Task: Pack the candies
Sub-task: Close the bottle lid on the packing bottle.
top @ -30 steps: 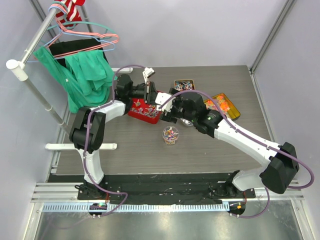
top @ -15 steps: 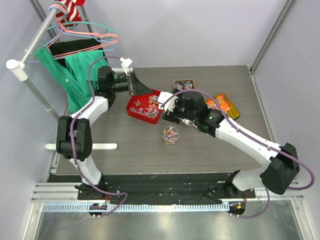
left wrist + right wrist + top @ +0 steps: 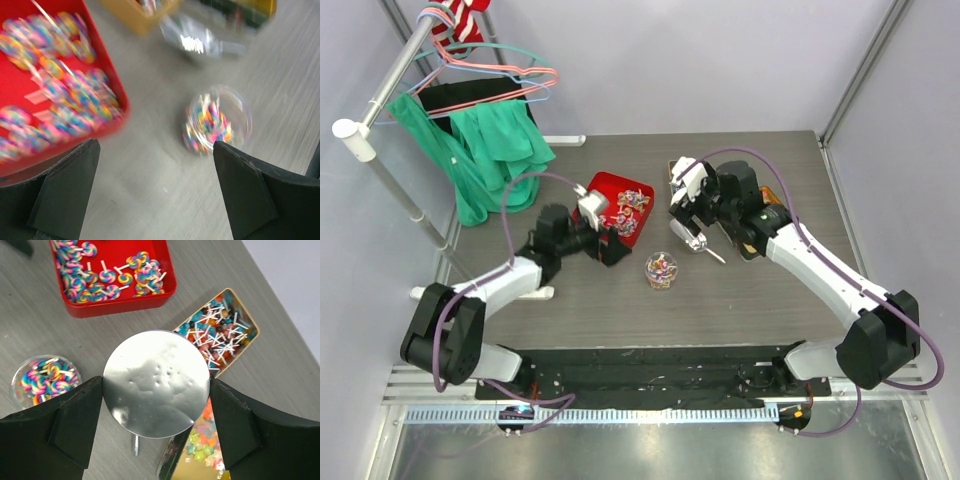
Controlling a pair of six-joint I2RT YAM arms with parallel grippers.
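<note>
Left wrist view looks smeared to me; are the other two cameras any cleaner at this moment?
Left wrist: heavy motion blur; the red tray and the clear jar of lollipops are streaked, their swirls unreadable. Right wrist: sharp, with only a soft sheen on the metal lid. Top external: sharp, evenly lit, faint shadows.

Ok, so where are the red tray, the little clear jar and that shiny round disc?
red tray (image 3: 125, 302): right wrist view, on its near wall.
clear jar (image 3: 45, 359): right wrist view, on its upper rim.
silver disc (image 3: 156, 382): right wrist view, on the middle of its flat face.
</note>
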